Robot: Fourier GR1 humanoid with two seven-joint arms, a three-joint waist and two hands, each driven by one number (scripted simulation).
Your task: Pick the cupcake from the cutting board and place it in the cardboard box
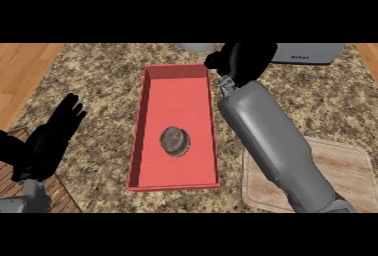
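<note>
Counter: speckled brown stone top that fills most of the view and carries everything else.
Right forearm: grey, coming in at the counter's near right corner. It runs up along the box's right long wall and passes over the cutting board's left edge.
Cardboard box: red, long and open-topped, at the counter's middle. Its short ends face the near and far edges.
Cutting board: pale wood with rounded corners, at the counter's near right corner. It lies just beside the box, and the forearm hides part of it. Nothing rests on the part that shows.
Left hand: black, at the counter's left edge, well apart from the box. It is at rest with straight fingers spread and pointing up, and it holds nothing.
Right hand: black, above the box's far right corner, near the counter's far edge. I cannot tell whether it is open or closed, and nothing shows in it.
Grey appliance: flat and pale grey, at the counter's far right, just beside the right hand.
Slatted wood: dark brown, at the counter's near left corner, partly under the left arm.
Cupcake: round and grey-brown, lying on the box's floor in the near half, between the long walls. Neither hand touches it.
White object: rounded, at the far edge just beyond the box's far wall, cut off by the view's top.
</note>
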